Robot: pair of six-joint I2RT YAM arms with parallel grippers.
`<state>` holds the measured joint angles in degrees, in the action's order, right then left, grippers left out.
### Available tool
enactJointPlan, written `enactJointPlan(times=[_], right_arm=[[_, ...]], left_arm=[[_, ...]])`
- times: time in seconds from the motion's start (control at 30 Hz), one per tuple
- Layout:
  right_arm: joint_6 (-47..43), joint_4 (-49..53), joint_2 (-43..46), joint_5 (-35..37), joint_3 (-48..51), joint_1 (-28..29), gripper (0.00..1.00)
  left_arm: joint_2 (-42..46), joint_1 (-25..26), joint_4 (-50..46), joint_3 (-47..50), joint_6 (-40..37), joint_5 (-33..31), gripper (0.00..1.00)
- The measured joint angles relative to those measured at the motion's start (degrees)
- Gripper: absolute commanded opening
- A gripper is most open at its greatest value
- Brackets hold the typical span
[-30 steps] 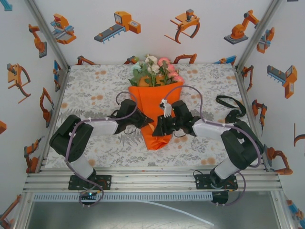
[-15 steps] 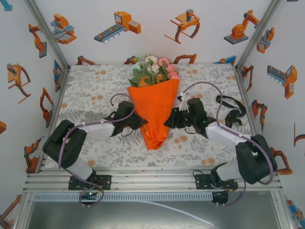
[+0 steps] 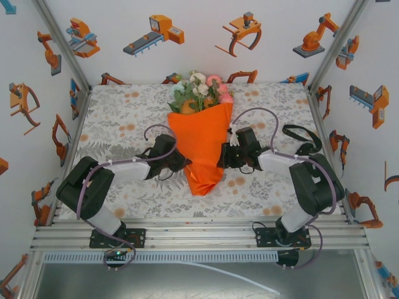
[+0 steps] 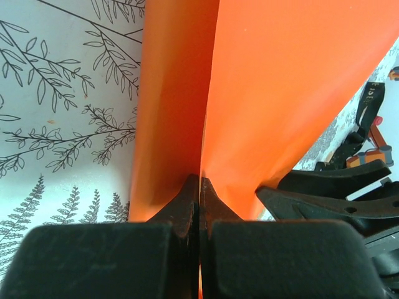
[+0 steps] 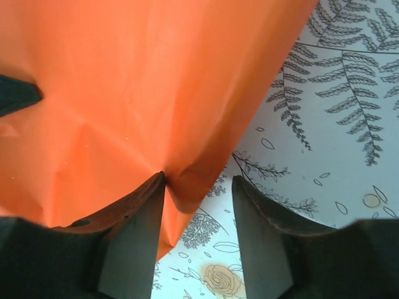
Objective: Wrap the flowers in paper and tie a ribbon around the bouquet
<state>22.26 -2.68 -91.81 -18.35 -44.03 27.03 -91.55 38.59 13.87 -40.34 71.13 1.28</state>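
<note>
Two grippers flank the bouquet (image 3: 202, 146), which lies mid-table (image 3: 124, 118) with the flowers (image 3: 201, 87) toward the far edge and the pointed tip toward the near edge. So the left gripper (image 4: 199, 187) has its jaws pressed together on a fold of the paper (image 4: 280, 93) along the cone's left side, I'd guess to stop the wrap springing open, while the right gripper (image 5: 199, 177) has its jaws spread at the right flap, one finger touching paper but pinching nothing. Meanwhile the ribbon (image 3: 299, 134) sits by the right edge, well apart from the cone, so tying isn't done yet.
</note>
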Motion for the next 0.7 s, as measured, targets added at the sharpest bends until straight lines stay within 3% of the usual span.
enactJointPlan(times=[0.17,0.37,0.7], right_arm=[[0.44,3.41,8.11,-1.75,1.11,0.61,0.5],[3.3,2.58,21.46,-4.59,3.93,7.21,0.22],[5.05,-0.46,13.29,-9.22,9.81,10.93,0.18]], left_arm=[[-0.07,-0.13,0.07,0.0,-0.48,0.09,0.0],[-0.76,-0.15,0.37,0.0,-0.83,0.5,0.0],[-0.92,-0.31,0.5,0.0,-0.83,0.74,0.0]])
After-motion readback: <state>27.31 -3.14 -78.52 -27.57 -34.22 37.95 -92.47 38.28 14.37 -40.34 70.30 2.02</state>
